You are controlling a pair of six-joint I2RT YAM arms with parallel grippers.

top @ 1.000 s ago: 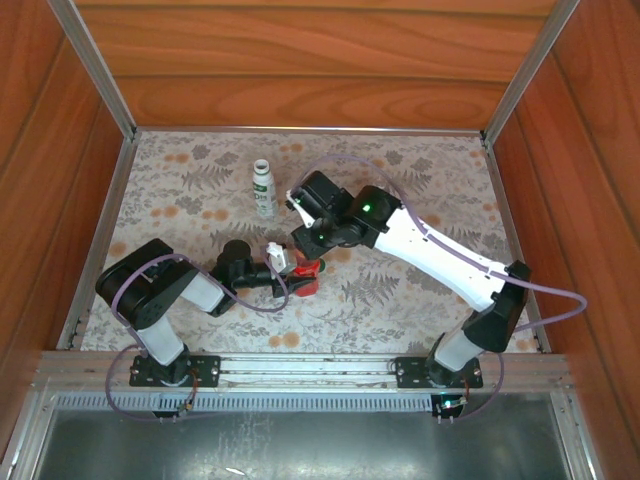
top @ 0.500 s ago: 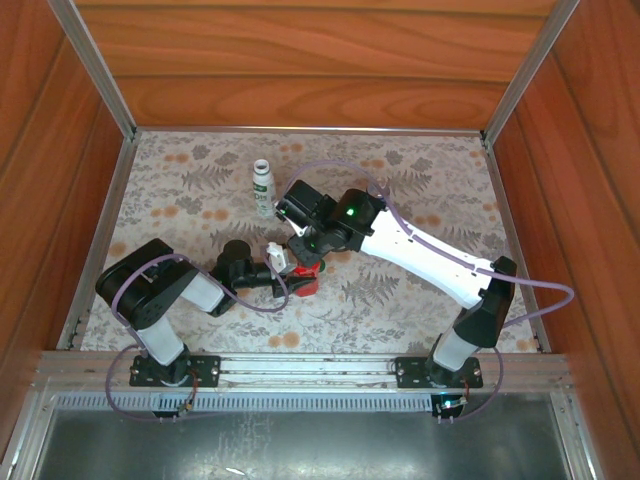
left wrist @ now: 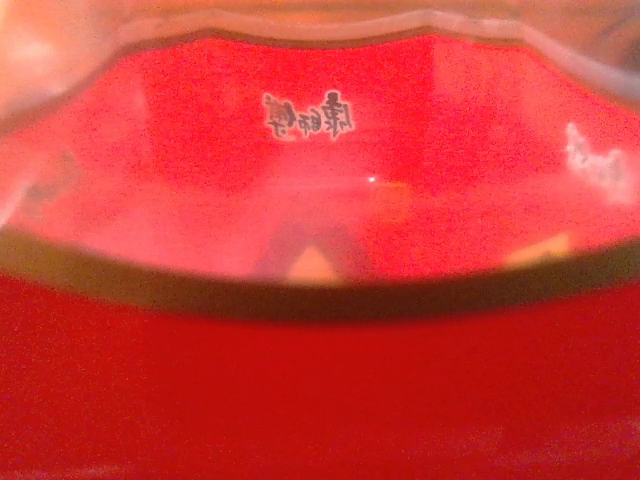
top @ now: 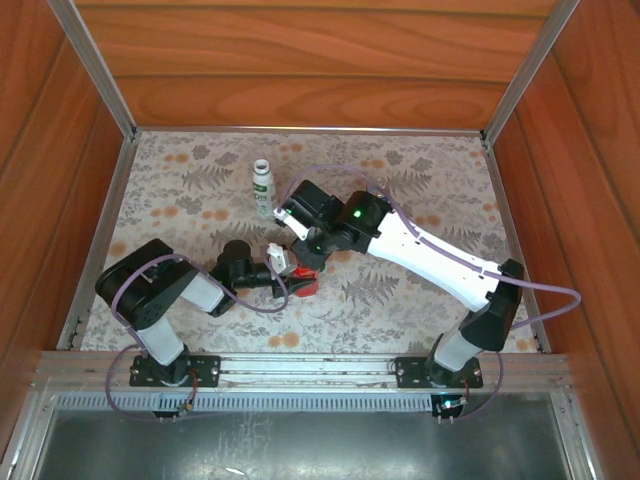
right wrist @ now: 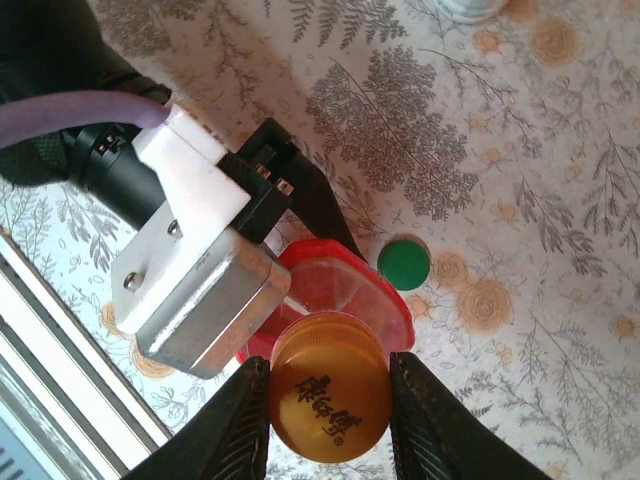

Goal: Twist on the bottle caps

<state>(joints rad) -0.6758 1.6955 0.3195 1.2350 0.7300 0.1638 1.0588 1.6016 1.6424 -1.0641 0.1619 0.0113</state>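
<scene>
Pinching was seen at the right claw [right wrist: 330, 418]: the orange cap [right wrist: 330, 395] was gripped between both fingers [right wrist: 238, 430], with its printed top turned to the wrist camera. The cap was held right up against the red bottle [right wrist: 350, 285]. Whether it was seated on the neck could not be told.

The red bottle was clamped by the left claw [right wrist: 318, 235], whose black fingers were closed on its sides. In the left wrist view the bottle was pressed close to the lens and badly blurred, so only red plastic and a small printed mark were made out.

The green cap [right wrist: 404, 262] was laid flat on the floral tabletop [right wrist: 520, 150], just beside the red bottle and touched by neither claw.

In the top view both claws were met left of the tabletop's middle. The white bottle [top: 263, 189] with the green label was stood upright with its mouth open. It was placed beyond the claws toward the far wall, near the right arm's wrist but apart from it.
</scene>
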